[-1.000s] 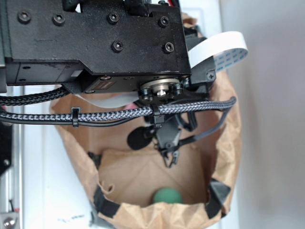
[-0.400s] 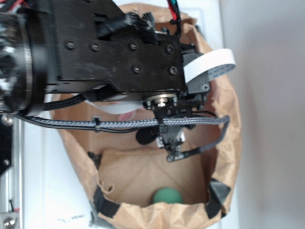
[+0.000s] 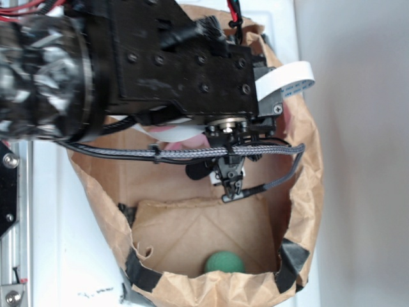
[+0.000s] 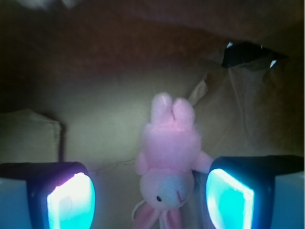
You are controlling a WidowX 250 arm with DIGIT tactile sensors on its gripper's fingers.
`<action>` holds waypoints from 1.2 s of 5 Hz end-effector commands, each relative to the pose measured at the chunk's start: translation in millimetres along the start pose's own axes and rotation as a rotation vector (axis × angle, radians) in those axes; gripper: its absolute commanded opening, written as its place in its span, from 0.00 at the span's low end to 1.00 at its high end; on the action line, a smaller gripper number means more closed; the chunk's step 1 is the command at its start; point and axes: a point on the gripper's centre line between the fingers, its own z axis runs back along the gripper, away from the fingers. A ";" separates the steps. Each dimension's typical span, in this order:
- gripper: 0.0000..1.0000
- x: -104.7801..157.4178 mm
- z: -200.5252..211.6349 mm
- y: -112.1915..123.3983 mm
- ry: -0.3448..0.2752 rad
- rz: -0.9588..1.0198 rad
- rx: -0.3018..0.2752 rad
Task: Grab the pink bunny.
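Inside a crumpled brown paper bag [image 3: 300, 192], whose rolled rim stands on a white surface [image 3: 358, 160], most of the upper opening is covered by the black robot arm [image 3: 160, 64]. Braided black cable [image 3: 192, 153] runs across the bag below the arm, and a flat white ribbon cable [image 3: 291, 77] curves out at the arm's right edge. Black tape patches [image 3: 291, 259] mark the bag's lower rim. On the bag floor near that lower rim lies a green ball [image 3: 224, 262], well apart from the arm's tip.

Wrist view: the pink bunny [image 4: 169, 162] lies on the paper floor of the bag between the two fingers of the gripper [image 4: 150, 202]. It is a small fuzzy plush of pale pink, body pointing away from the camera, with two rounded lobes at the far end. Its round pale face, with one dark eye and a thin pink mouth line, is turned toward the lower edge, where the two long ears run out of frame. One stubby limb reaches toward the right finger [image 4: 228, 198], just beside it; whether they touch cannot be told. A thin white string shows beside the head. The jaws stand wide apart, lit cyan on their inner pads, gripping nothing.
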 end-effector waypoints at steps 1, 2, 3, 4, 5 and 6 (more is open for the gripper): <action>1.00 24.5 -2.1 18.4 -0.099 0.043 0.056; 1.00 22.9 -4.9 18.9 -0.086 0.038 0.052; 1.00 16.0 -9.1 15.0 -0.063 0.015 0.042; 1.00 10.5 -15.4 13.2 -0.064 -0.003 0.043; 1.00 8.4 -14.9 12.5 -0.061 -0.005 0.039; 0.00 8.3 -16.1 13.8 -0.055 0.017 0.038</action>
